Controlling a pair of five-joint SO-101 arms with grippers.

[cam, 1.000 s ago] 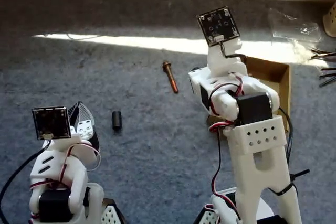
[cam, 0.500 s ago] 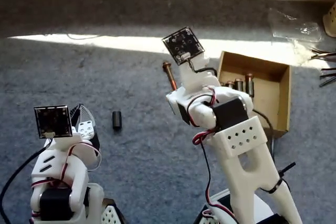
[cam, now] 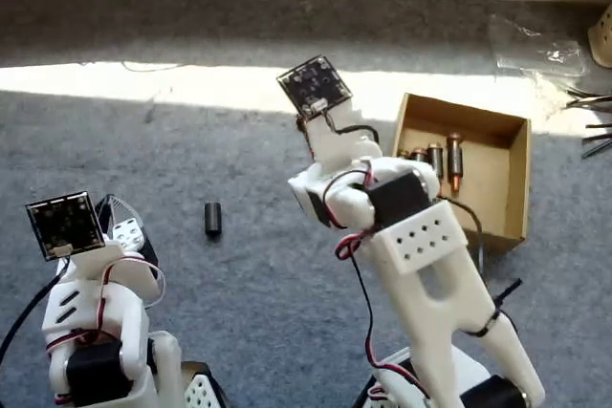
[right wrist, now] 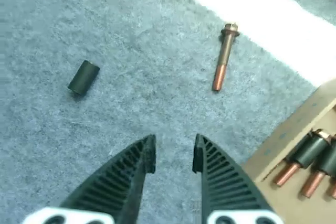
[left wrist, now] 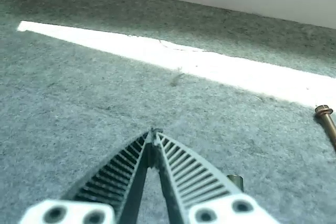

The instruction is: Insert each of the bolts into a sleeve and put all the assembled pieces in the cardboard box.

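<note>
A copper bolt [right wrist: 224, 56] lies loose on the grey carpet, a short way ahead of my right gripper [right wrist: 173, 153], which hangs open above the carpet with nothing between its fingers. The black sleeve [right wrist: 84, 77] lies on its side apart from the bolt, between the two arms [cam: 212, 219]. The cardboard box [cam: 497, 193] sits at the right and holds four assembled pieces [cam: 436, 160], also seen beside the right gripper [right wrist: 310, 156]. My left gripper [left wrist: 154, 132] is shut and empty, low over the carpet, with the bolt [left wrist: 328, 124] far off to one side.
A bright strip of sunlight [cam: 191, 83] crosses the carpet behind the arms. A clear plastic bag [cam: 535, 45] and dark cables [cam: 588, 126] lie at the far right. A wall runs along the back edge.
The right arm has swung left, away from over the box, to above the loose bolt. The box's contents have come into sight. The left arm has shifted slightly left.
</note>
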